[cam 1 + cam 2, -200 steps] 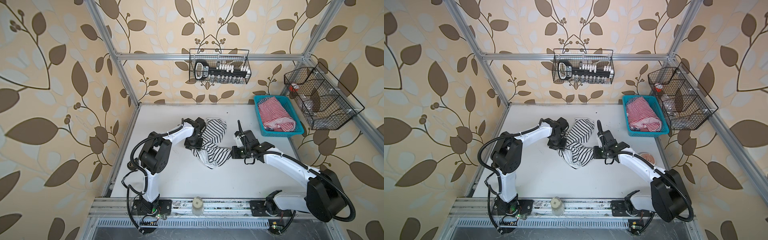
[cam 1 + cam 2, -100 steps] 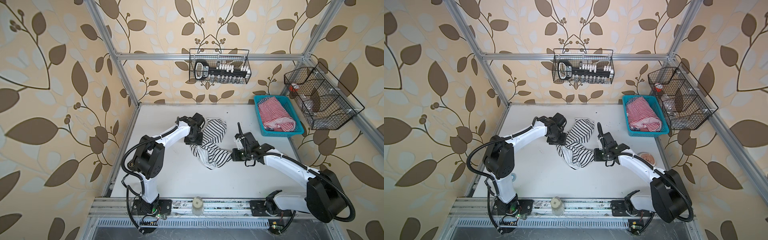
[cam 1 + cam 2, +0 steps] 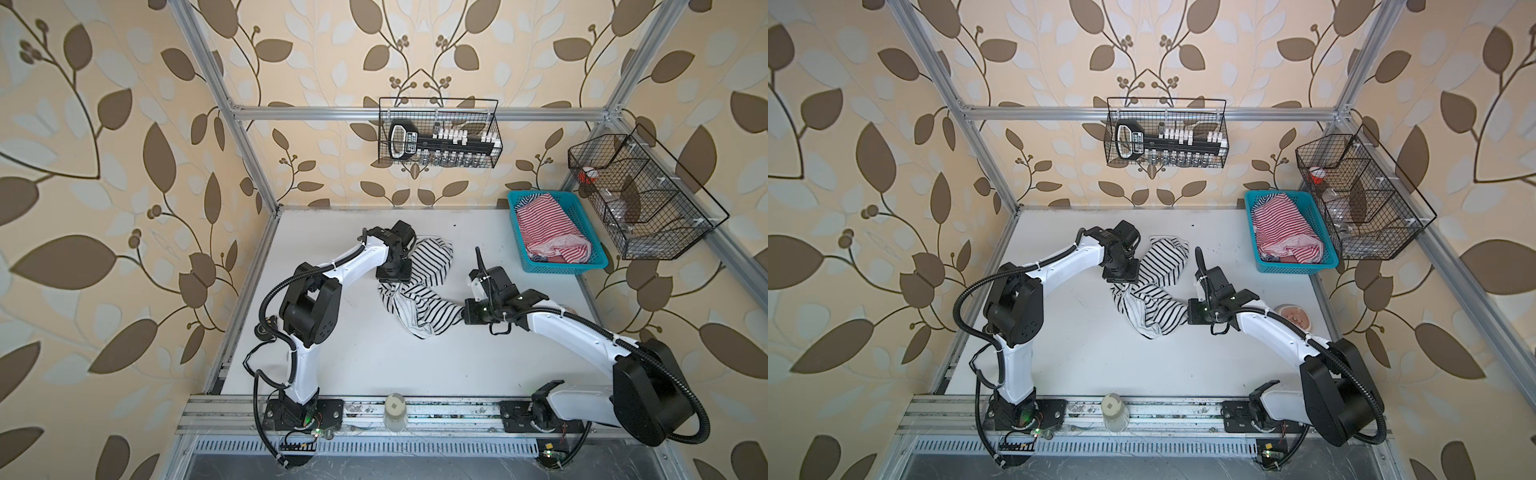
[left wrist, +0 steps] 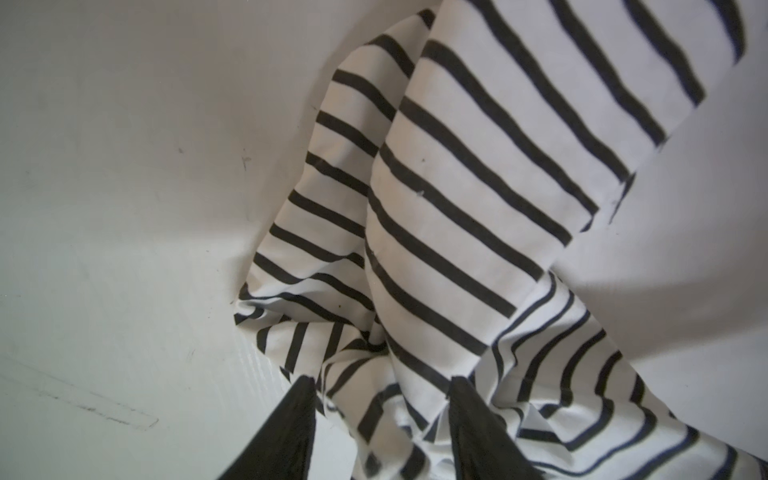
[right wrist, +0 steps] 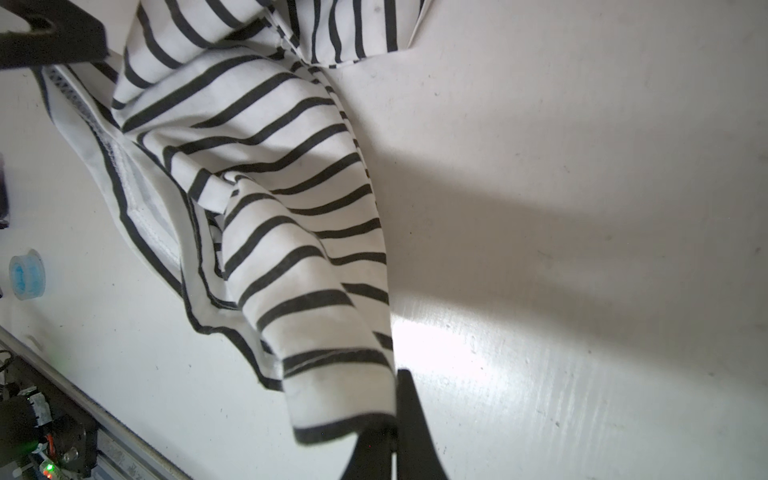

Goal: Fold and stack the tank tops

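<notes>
Both arms meet the crumpled black-striped tank top [image 3: 419, 299] on the table [image 3: 374, 365]

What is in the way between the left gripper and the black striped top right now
Nothing visible. The left gripper sits right over the black striped top, its jaws apart with crumpled fabric between them.

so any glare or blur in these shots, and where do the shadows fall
Right wrist view: bright glare on the table beside the black-striped tank top, and a broad soft shadow above it. Left wrist view: fingers blurred, stripes slightly soft. Both top views: sharp, evenly lit, frame rails bowed by the wide lens.
</notes>
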### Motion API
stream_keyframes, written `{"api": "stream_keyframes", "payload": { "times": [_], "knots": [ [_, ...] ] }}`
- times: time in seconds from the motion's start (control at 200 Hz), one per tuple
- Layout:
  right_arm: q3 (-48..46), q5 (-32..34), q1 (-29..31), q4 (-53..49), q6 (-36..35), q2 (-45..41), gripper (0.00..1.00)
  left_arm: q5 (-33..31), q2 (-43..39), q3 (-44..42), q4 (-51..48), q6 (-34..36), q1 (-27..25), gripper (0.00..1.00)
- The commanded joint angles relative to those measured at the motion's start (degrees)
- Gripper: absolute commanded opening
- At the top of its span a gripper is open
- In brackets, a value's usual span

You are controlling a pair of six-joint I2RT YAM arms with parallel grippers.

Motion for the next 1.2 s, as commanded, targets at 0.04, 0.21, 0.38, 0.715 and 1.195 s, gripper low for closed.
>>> {"api": "stream_keyframes", "payload": {
  "times": [0.04,0.21,0.38,0.715,1.195],
  "knots": [
    [-1.40,-1.04,0.15,0.50,0.37,-0.06,0.00,0.91,0.60,2.30,-1.88,-0.72,-0.37,0.43],
    [-1.63,-1.20,0.18,0.63,0.46,0.05,0.00,-0.57,-0.33,2.20,-2.62,-0.78,-0.39,0.38],
    [-1.65,-1.31,0.18,0.80,0.46,0.19,0.00,-1.61,-1.62,1.97,-3.33,-0.59,-0.37,0.36],
    [-1.77,-1.46,0.24,0.88,0.63,0.14,0.00,-3.28,-2.19,2.42,-4.46,-0.46,-0.42,0.33],
    [-1.94,-1.51,0.98,1.33,0.98,0.72,0.00,-5.68,-2.68,2.42,-5.88,0.03,-0.06,0.26]
  ]
}}
